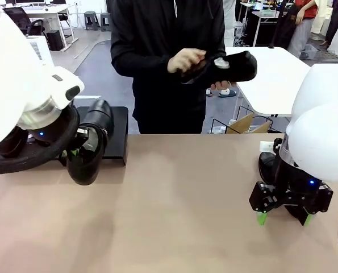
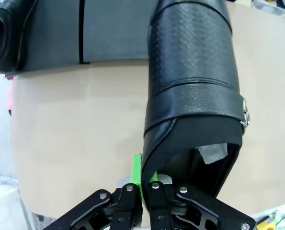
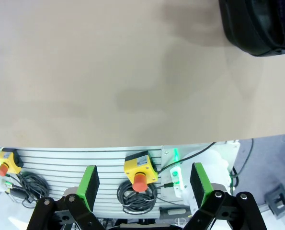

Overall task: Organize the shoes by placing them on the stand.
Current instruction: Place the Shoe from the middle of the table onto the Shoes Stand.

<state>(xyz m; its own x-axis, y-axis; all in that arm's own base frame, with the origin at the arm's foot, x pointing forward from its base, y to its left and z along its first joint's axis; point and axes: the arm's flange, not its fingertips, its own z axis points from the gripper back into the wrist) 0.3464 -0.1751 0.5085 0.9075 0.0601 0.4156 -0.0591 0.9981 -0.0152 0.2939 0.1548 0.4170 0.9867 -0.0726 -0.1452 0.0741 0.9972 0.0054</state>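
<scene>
One shoe (image 2: 195, 86) in left pincer (image 2: 146, 179), beside stand (image 2: 113, 33)

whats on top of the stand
One black shoe lies at one end of the stand; the held shoe in the left hand covers the other end, hiding anything there.

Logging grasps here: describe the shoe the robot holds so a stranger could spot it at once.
Find the black stand at the left end of the table. In front of it, the left tool is shut on the heel rim of a black shoe, toe toward the stand. It has a textured upper and a buckle, and unlike the person's shoe, a tool clamps it.
</scene>
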